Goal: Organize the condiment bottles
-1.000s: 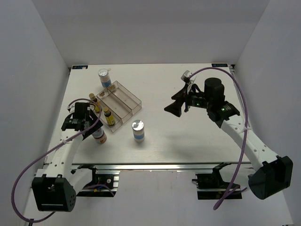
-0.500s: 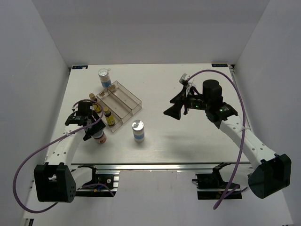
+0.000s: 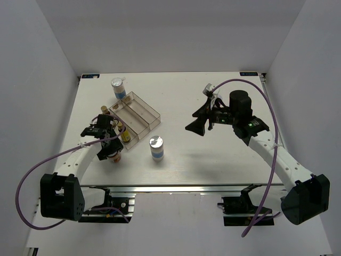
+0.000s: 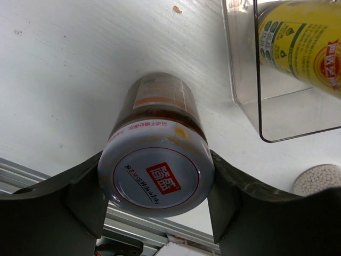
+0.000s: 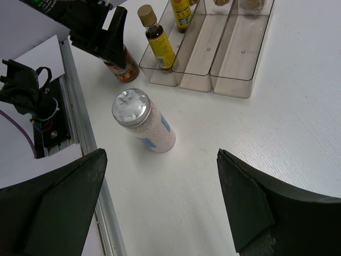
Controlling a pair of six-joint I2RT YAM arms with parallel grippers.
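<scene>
Left end effector [image 4: 157, 188] is pinching a squat brown jar [image 4: 161, 104] by the lid, just beside the tray [image 3: 140, 111] on the worktop [image 3: 213, 154]. Right end effector [image 3: 198, 118] is spread, hovering clear. Next, likely: lift the jar and set it in a free compartment.

Squat jar [image 4: 157, 154]: brown contents, orange label band, white lid with thin red ring and red square logo. Slim bottle [image 4: 298, 37]: yellow label, red emblem, green marks. Tall jar [image 5: 144, 120]: silver lid, white granules, blue-white label. Divided tray [image 5: 234, 64]: clear, smoke-tinted. Table [image 3: 213, 154]: white.
</scene>
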